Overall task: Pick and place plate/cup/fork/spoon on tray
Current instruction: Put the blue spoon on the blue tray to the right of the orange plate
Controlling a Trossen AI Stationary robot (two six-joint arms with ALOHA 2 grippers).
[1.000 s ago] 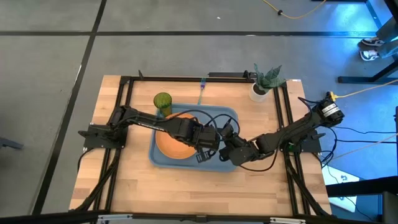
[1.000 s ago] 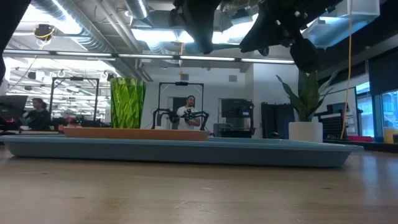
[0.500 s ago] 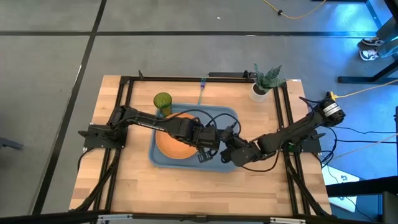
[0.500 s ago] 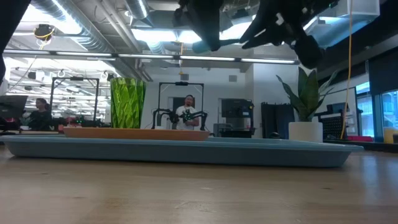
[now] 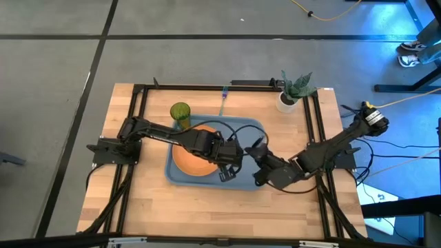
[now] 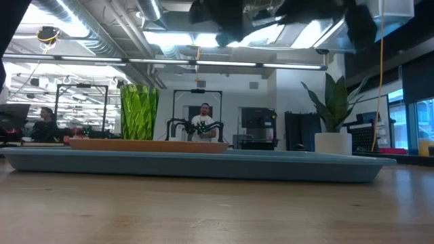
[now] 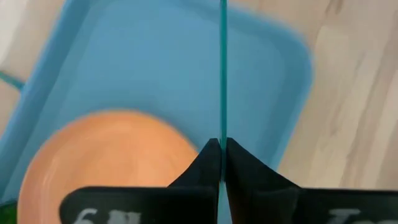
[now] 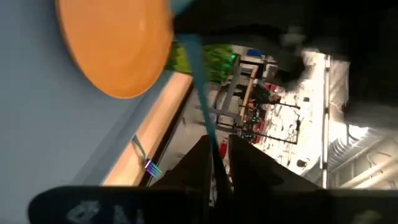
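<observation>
Over tray [image 5: 251,131] centre: left claw [image 7: 221,163] clamped on spoon [image 7: 222,74] handle; right claw [image 8: 217,163] slackened beside same handle; plate [image 5: 191,157] already on tray; cup [image 5: 180,113] inside tray's far-left corner; fork [image 5: 224,96] at surface's far edge; fork outstanding.

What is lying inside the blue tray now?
Inside the tray are the orange plate, on its left half, and the green cup, in the far-left corner. The left gripper, shut on the spoon, and the right gripper hang above, hiding part of the tray floor.

Robotics lab, exposed ceiling ducts [image 6: 102,27], another robot rig [image 6: 196,125], seated person [image 6: 42,123]
</observation>
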